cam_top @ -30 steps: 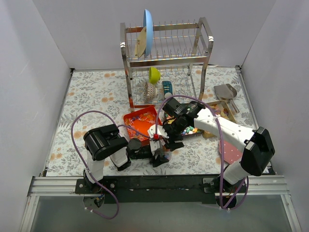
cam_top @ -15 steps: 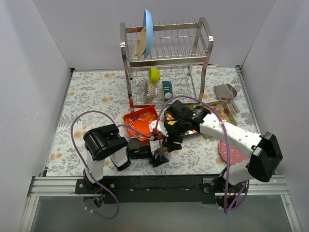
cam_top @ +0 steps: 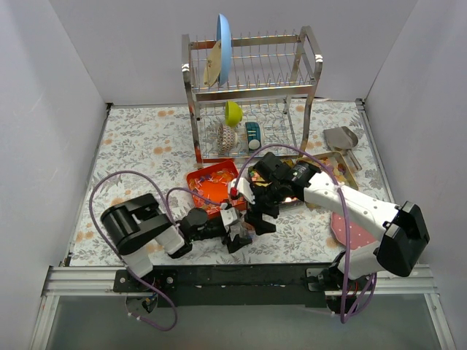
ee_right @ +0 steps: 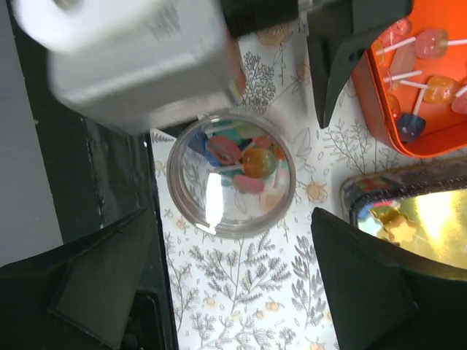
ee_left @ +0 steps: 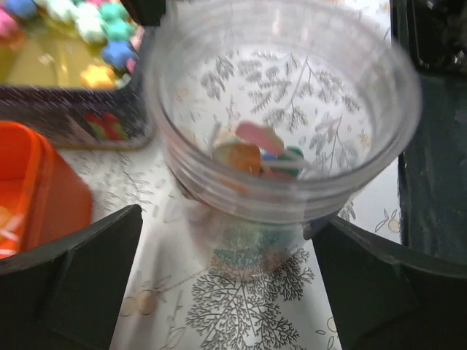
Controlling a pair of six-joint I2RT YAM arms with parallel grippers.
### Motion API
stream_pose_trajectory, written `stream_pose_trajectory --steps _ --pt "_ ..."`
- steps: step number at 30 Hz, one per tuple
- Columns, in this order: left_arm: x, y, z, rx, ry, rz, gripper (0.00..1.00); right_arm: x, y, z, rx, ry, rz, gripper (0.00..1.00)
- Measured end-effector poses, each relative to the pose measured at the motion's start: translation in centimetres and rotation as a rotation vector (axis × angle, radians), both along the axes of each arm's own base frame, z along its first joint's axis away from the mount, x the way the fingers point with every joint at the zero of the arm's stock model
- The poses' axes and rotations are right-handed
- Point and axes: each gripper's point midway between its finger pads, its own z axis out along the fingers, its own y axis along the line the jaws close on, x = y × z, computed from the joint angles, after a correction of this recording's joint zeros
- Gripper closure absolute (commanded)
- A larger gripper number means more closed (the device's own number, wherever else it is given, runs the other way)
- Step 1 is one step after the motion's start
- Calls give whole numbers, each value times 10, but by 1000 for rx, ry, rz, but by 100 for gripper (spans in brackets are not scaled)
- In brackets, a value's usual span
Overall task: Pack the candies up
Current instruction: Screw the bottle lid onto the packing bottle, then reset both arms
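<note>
A small clear glass [cam_top: 236, 231] stands on the flowered table between the arm bases. It holds a few pink, orange and blue sweets [ee_right: 244, 157], some on white sticks, also visible in the left wrist view [ee_left: 255, 149]. My left gripper [ee_left: 226, 233] is open, with a black finger on each side of the glass [ee_left: 284, 109] and a gap on the left. My right gripper [ee_right: 232, 219] is open and empty, hovering just above the glass [ee_right: 230, 171]. Tiny bright candies [ee_left: 87, 22] lie in a gold-bottomed tin [cam_top: 295, 195] just beyond.
An orange tray [cam_top: 211, 182] of lollipops lies left of the tin, close to the glass. A dish rack [cam_top: 252, 95] stands at the back. A metal scoop [cam_top: 341, 137], a gold tray [cam_top: 337, 166] and a pink spotted plate [cam_top: 350, 230] are on the right.
My left arm's elbow has swung left and lower, and its gripper stays at the glass. My right gripper has turned and opened again over the glass.
</note>
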Motion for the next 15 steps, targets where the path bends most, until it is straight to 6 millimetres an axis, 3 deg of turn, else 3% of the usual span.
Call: stream_pose_trajectory --steps 4,9,15 --pt "6 5 33 -32 -43 20 2 9 1 25 17 -8 -29 2" --pt "5 26 69 -23 -106 27 2 41 -2 56 49 -47 -189 2" --pt "-11 58 122 -63 -232 -7 2 98 -51 59 -44 -113 -541 2"
